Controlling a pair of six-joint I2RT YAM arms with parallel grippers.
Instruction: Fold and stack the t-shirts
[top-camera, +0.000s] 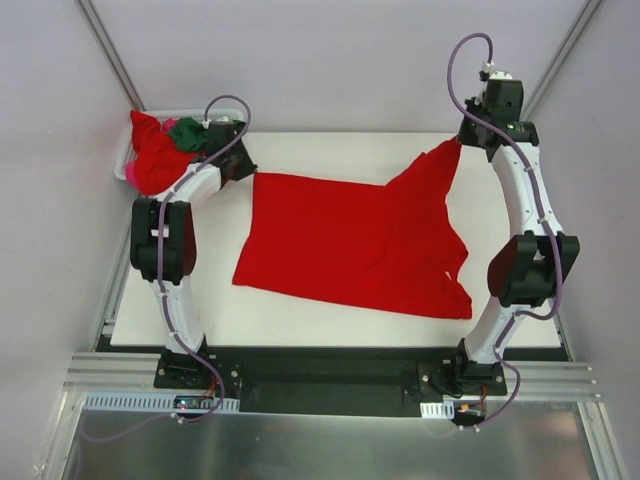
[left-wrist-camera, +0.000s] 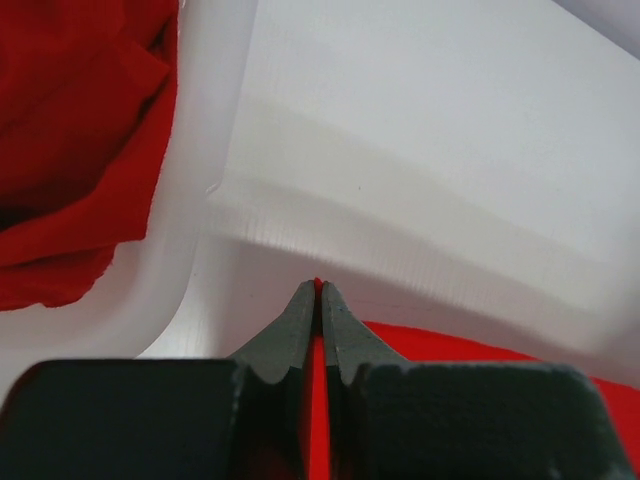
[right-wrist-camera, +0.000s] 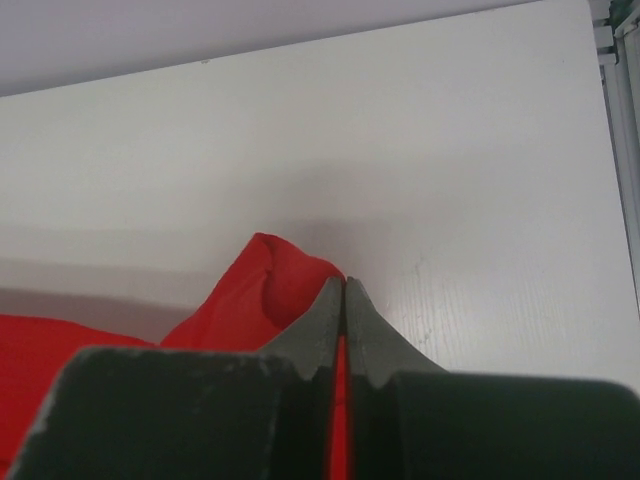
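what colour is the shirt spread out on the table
The spread t-shirt is plain bright red, with no pattern. It shows best in the top external view.

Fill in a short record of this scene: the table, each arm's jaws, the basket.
table: one red t-shirt spread out, its far right corner lifted
left jaws: shut on the t-shirt's far left corner
right jaws: shut on the lifted corner
basket: crumpled red cloth and a dark green piece

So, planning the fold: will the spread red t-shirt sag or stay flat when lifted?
Probably sags: the red t-shirt drapes from the right end effector and wrinkles on the table. Likely light: a narrow pinch holds it.
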